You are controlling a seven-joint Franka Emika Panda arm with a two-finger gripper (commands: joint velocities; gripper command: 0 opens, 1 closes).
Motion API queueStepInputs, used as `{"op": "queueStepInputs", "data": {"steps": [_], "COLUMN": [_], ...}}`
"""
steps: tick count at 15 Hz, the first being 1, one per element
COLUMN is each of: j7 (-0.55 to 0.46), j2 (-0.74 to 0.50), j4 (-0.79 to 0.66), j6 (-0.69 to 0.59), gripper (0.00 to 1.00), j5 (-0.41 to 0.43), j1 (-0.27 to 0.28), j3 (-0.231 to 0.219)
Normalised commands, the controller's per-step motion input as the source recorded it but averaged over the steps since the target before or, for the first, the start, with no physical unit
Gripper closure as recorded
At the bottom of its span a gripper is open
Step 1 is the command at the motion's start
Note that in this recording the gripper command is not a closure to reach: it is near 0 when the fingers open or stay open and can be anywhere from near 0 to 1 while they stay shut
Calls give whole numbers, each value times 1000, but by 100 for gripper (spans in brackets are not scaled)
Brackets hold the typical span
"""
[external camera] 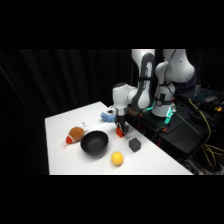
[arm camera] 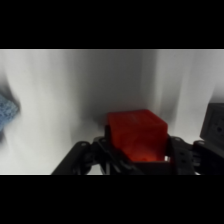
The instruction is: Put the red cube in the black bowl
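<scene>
Side view, left to right: white table point(external camera: 65, 150) is running from its left edge to the near edge, with bare surface lying open along the left side and front-left corner. A brown-orange plush toy point(external camera: 75, 134) is sitting well left of the gripper. The black bowl point(external camera: 94, 142) is sitting just right of the toy, down-left of the gripper, near it but apart. A yellow-orange ball point(external camera: 117, 158) is lying in front of the bowl, toward the near edge. A blue object point(external camera: 106, 116) is lying just left of the gripper, at the table's far edge.

The gripper point(external camera: 121, 131) is coming down from above near the table's far-right edge, with the red cube point(external camera: 120, 132) sitting right at its fingertips. A dark grey cube point(external camera: 134, 144) is lying just down-right of the gripper, apart from it. Past the right edge: black equipment and cables.

Wrist view: blue object point(arm camera: 7, 112) is showing at the left border. The red cube point(arm camera: 136, 134) is sitting between the two fingers of the gripper point(arm camera: 137, 155), black linkage flanking it on both sides. Fingers are looking narrowed around the cube, closing on it; actual pad contact is not clearly resolvable. Can't tell whether the cube is resting on the table or lifted. The dark grey cube point(arm camera: 216, 122) is showing at the right border.
</scene>
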Motion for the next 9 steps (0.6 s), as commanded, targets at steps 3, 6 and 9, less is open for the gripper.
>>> {"op": "queueStepInputs", "data": {"steps": [3, 6, 9], "j7": [304, 341, 338], "j2": [-190, -448, -606], "j4": [-58, -31, 126], "j6": [-48, -409, -741], "gripper": [100, 100, 100], "j5": [-325, -344, -367], "j1": [50, 203, 221], "j3": [-120, -267, -280]}}
